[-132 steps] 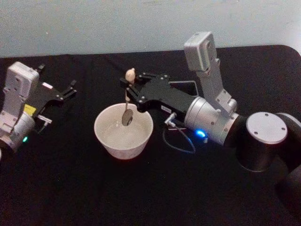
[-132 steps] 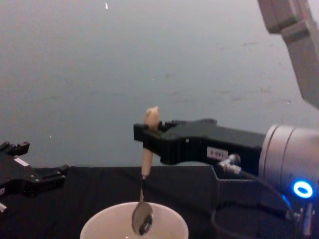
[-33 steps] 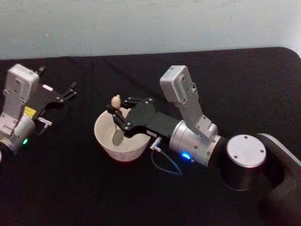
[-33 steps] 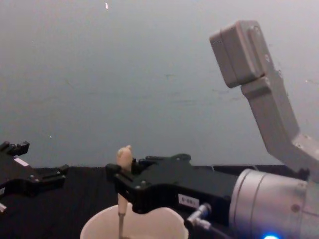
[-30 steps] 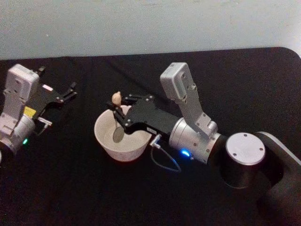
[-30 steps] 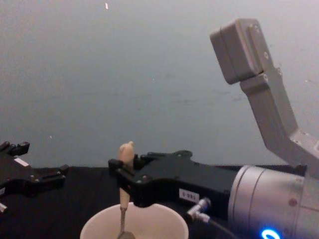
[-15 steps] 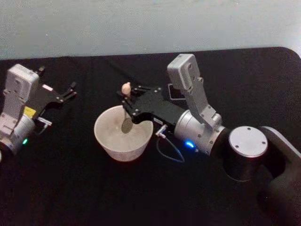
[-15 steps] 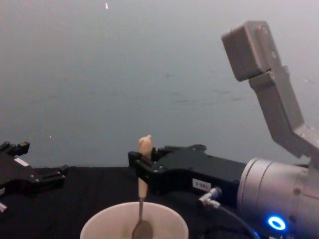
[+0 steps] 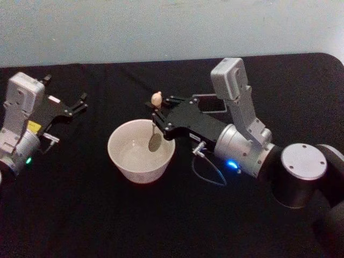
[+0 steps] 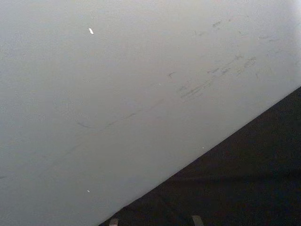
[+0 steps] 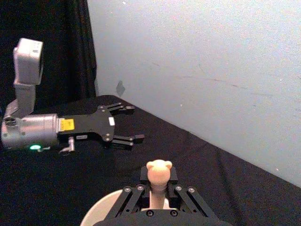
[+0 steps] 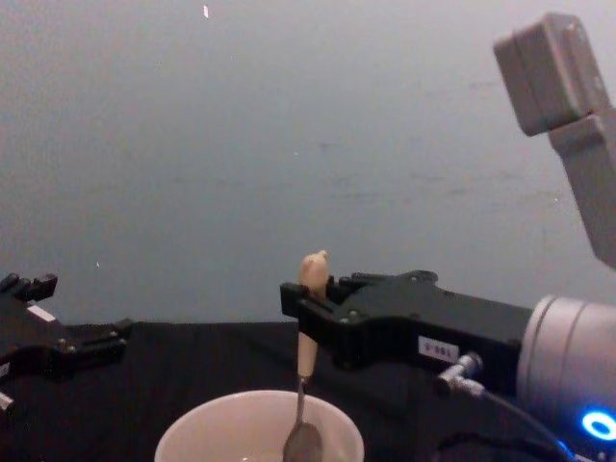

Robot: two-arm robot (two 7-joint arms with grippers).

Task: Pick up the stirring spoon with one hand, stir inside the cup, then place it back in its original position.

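Right claw (image 9: 161, 114): clamped on the cream handle of the spoon (image 9: 155, 128), just below its knobbly top. The spoon hangs upright with its metal end inside the cup (image 9: 122, 161), toward the cup's right side.

Change noted: a second ago the spoon stood low at the cup's left side. It has since been carried across to the right and raised a little, and the arm has drawn back toward the dark holder (image 9: 210, 102) behind it.

Assessment: I judge this to be one sweep of the stir, possibly the last. The return to the holder is not yet done.

Left claw (image 9: 80, 103): parked at the left of the table (image 9: 80, 215), fingers apart, holding nothing.
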